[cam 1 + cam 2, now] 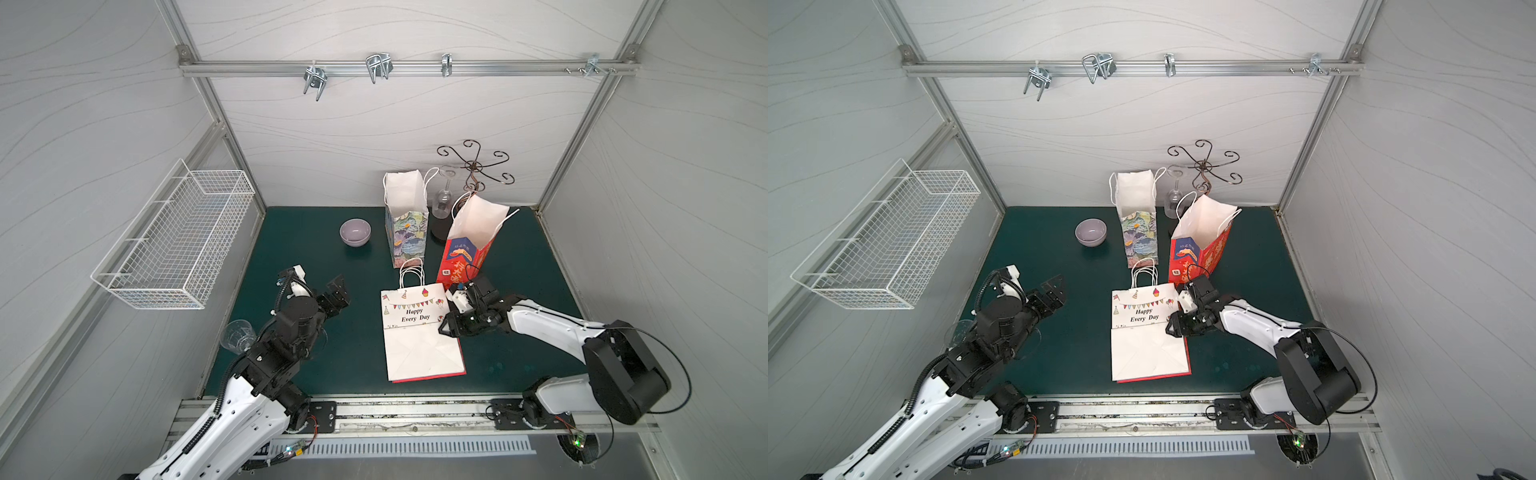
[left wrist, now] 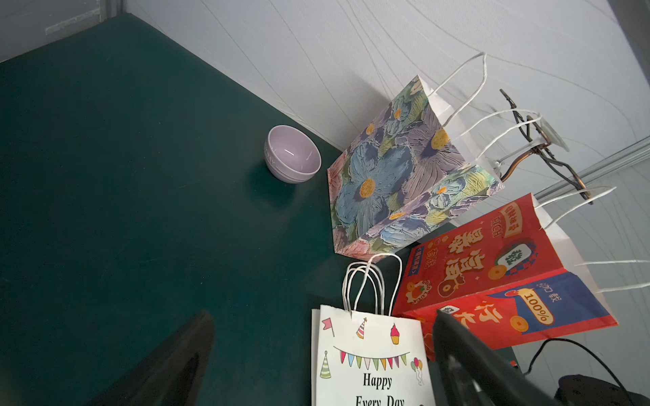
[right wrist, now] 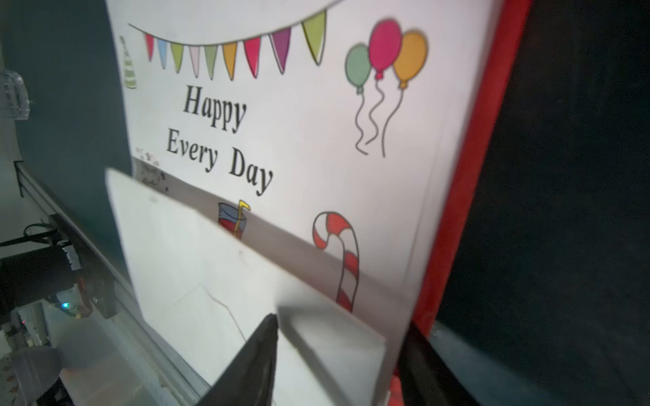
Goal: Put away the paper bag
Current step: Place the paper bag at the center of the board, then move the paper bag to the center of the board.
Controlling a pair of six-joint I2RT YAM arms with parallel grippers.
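Now your right gripper point(image 1: 444, 328) sits at the edge of the flat white paper bag point(image 1: 419, 332), fingers parted around its folded bottom flap without pinching it. That bag lies on the green mat point(image 1: 291, 249), atop a red one. Your left gripper point(image 1: 338, 291) hangs spread wide, holding nothing.

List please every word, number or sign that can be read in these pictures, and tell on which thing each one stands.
"Happy Every Day": on the flat white paper bag, also legible in both top views.
"100%": on the blue side panel of the red paper bag.
"RICH": on the red bag's front, near its top.
"GOOD LUCK": round a small emblem on the red bag, only just legible.
Chinese characters on the red bag: visible, not transcribed.
Embossed letters on the purple bowl: too faint to read.
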